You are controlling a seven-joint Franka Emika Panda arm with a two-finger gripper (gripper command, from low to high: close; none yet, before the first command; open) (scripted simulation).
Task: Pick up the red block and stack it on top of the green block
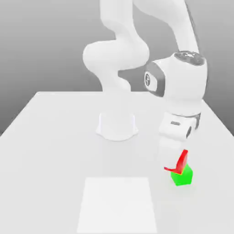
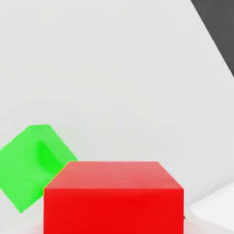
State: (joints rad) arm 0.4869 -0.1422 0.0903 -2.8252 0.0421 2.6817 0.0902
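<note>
The red block (image 1: 183, 160) is hanging above the table (image 1: 55, 160), on the exterior view's right, and it's sitting tilted rather than level. The pincer (image 1: 174, 164) is gripping it, with one white finger (image 1: 169, 157) covering part of its face from where the exterior view is looking. In the hand view, the block is showing its broad front face and its top.

Just below it, the green block (image 1: 183, 177) is resting on the table. The red one is overlapping part of it in both views, and I can't tell whether the two are touching. It isn't sitting squarely on top, since it's leaning at an angle there.

Farther out, a flat pale square (image 1: 117, 205) is lying at the near side of the table, to the exterior view's left of the blocks. Beyond, the white arm (image 1: 185, 84) is reaching over from its base (image 1: 117, 127), which is standing toward the far side.
</note>
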